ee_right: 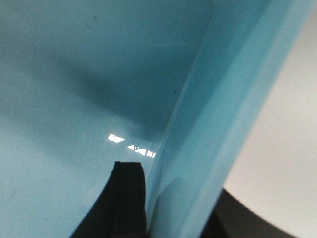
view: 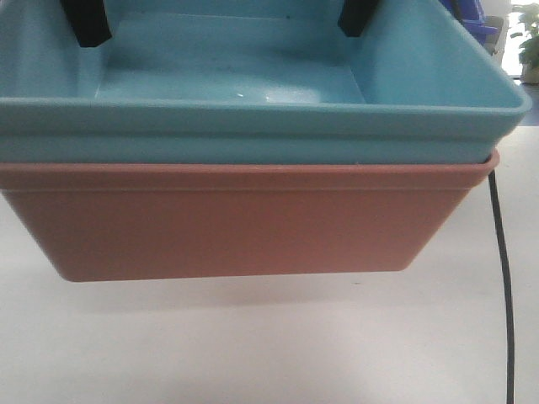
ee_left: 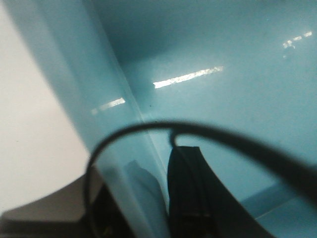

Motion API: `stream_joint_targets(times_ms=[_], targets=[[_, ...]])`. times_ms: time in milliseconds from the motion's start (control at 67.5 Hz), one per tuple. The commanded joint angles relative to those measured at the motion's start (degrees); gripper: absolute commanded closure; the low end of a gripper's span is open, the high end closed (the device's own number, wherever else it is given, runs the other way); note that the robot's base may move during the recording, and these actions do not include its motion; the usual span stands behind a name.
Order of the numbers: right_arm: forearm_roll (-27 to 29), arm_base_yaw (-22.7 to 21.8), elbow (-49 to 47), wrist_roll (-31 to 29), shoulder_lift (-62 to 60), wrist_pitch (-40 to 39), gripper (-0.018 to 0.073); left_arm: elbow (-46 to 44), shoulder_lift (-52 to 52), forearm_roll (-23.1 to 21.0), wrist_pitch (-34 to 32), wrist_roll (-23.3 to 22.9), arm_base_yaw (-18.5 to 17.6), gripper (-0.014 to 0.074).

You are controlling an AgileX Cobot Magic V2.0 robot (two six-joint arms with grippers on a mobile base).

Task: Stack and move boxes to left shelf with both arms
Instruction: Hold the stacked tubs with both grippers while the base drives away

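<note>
The light blue box sits nested inside the salmon pink box, and the stack fills the front view, seemingly held just above the white table. My left gripper is shut on the blue box's left wall, one black finger inside and the other outside. My right gripper is shut on the right wall in the same way, with its inner finger against the blue plastic. Both inner fingers show in the front view at the top corners. The left shelf is out of view.
A thin black cable hangs down past the stack's right side. Dark blue items and a green plant stand far back on the right. The blue box holds nothing.
</note>
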Motion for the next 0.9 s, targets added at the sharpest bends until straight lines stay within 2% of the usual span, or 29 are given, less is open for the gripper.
stream_joint_targets(times_ms=[0,889], targets=[[6.91,1.26,-2.33,-2.07,-2.86,-5.81,0.0503,-2.73,-2.45,-10.72,-6.49,2.90,-1.66,0.0599],[6.92,1.26,-2.33,-2.07,-2.85,-5.81,0.0503,-2.73,-2.18,-10.71,-6.49,2.90,-1.66,0.0599]])
